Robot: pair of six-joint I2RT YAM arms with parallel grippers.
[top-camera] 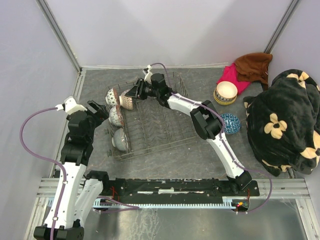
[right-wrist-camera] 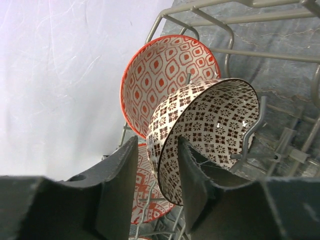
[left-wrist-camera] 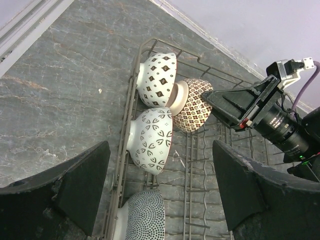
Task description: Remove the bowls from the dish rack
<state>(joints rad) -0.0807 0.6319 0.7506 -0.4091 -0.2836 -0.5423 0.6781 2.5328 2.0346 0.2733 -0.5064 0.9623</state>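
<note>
My right hand (top-camera: pixel 132 93) reaches into the far left corner of the wire rack (top-camera: pixel 160 120). Its two matte black fingers (right-wrist-camera: pixel 117 175) are partly spread and straddle the rim of a glossy brown-lattice bowl (left-wrist-camera: pixel 192 105), one inside and one outside. A sliver of gap shows beside the outer wall. That bowl lies on its side among the grey metal tines, its foot against a white bowl with dark diamonds (left-wrist-camera: pixel 160 80).

My left hand (left-wrist-camera: pixel 161 147) is spread wide and holds nothing. It hovers above the rack's left rail, over a leaf-patterned bowl (left-wrist-camera: pixel 150 140) and a finely dotted grey bowl (left-wrist-camera: pixel 145 217), both tipped on their sides in the same row.

The rack stands on a grey, marble-veined tabletop (left-wrist-camera: pixel 60 90). On the tabletop well to the right sit a yellow-banded bowl (top-camera: pixel 225 92) and a blue patterned bowl (top-camera: pixel 231 123). They are near a pink cloth (top-camera: pixel 231 76), a brown cloth (top-camera: pixel 254 65) and a fuzzy black blanket with cream flowers (top-camera: pixel 282 122).
</note>
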